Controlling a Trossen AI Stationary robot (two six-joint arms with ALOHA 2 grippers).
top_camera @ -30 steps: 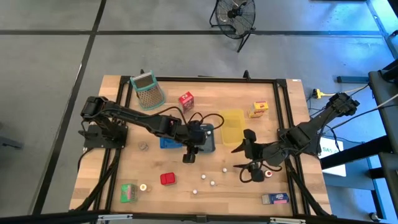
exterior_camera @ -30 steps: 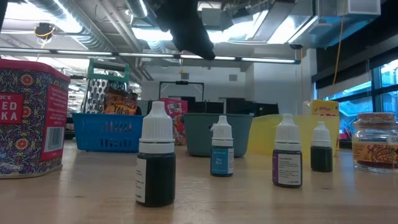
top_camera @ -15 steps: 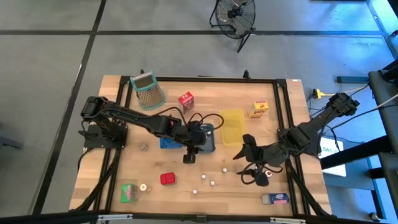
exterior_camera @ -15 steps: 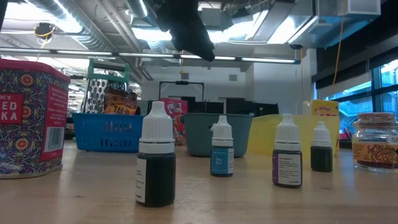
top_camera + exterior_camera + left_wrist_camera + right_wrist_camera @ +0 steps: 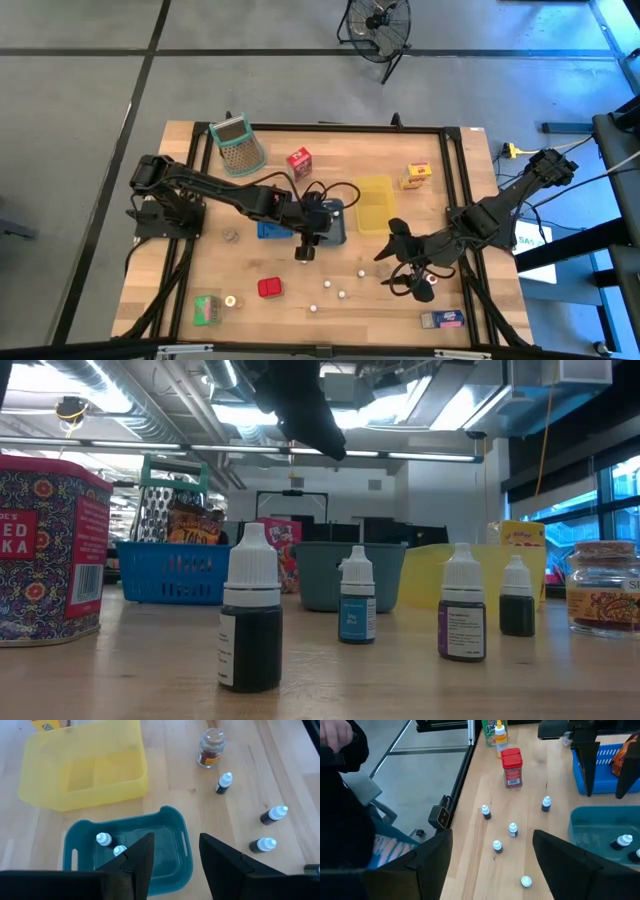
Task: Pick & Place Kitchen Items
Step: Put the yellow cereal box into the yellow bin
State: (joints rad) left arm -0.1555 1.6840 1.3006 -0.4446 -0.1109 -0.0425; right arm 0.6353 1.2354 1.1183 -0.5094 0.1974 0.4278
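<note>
My left gripper (image 5: 303,254) hangs open above the teal tray (image 5: 186,851), where two small white-capped bottles (image 5: 103,839) lie; nothing is between its fingers (image 5: 142,851). My right gripper (image 5: 388,258) is open above the table's right half, near the small jar (image 5: 426,288), and touches nothing. Several white-capped dropper bottles (image 5: 513,829) stand upright on the wood between the two arms. A red tin (image 5: 511,767) and a green carton (image 5: 207,308) stand near the front left. A brown packet (image 5: 625,757) sits in the blue tray (image 5: 600,770).
A yellow tray (image 5: 373,203) lies right of the teal one. A green-rimmed box grater (image 5: 237,143), a red carton (image 5: 299,159) and a yellow carton (image 5: 418,175) stand along the far side. A blue carton (image 5: 442,320) lies at the near right.
My right gripper has turned a little at the wrist, its fingers swinging slightly toward the table's near edge; it stays in place and open. My left gripper has kept still.
</note>
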